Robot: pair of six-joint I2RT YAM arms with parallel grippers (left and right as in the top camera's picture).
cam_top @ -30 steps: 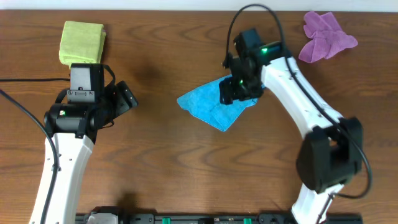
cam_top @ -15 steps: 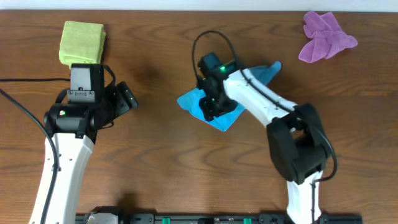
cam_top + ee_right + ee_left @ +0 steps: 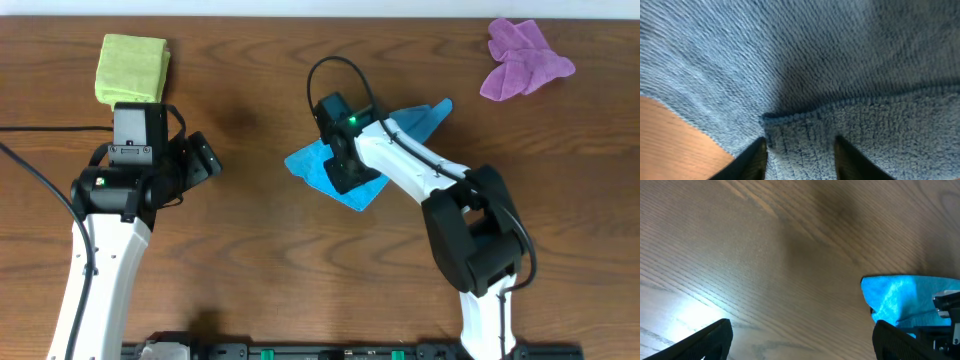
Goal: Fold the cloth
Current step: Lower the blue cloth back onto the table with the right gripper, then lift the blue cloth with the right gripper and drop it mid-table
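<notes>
The sky-blue cloth [image 3: 308, 164] lies crumpled mid-table, with one corner stretched toward the upper right. My right gripper [image 3: 346, 176] is pressed down onto its middle. In the right wrist view the right gripper [image 3: 800, 161] has its fingers apart on either side of a hemmed, folded-over edge of the cloth [image 3: 815, 60], and the terry between them lies flat, not pinched. My left gripper [image 3: 205, 158] hangs wide open over bare wood to the left. From the left wrist view the cloth [image 3: 895, 297] sits at the right edge, to the right of the left gripper [image 3: 802, 340], which holds nothing.
A folded lime-green cloth [image 3: 132, 67] lies at the back left behind the left arm. A crumpled purple cloth [image 3: 520, 55] is at the back right. The wooden table [image 3: 260, 250] shows bare in front of the blue cloth.
The right arm swung left across the blue cloth and came down on its middle, uncovering the upper-right corner. Its fingers have drawn closer together. The left arm stayed still.
</notes>
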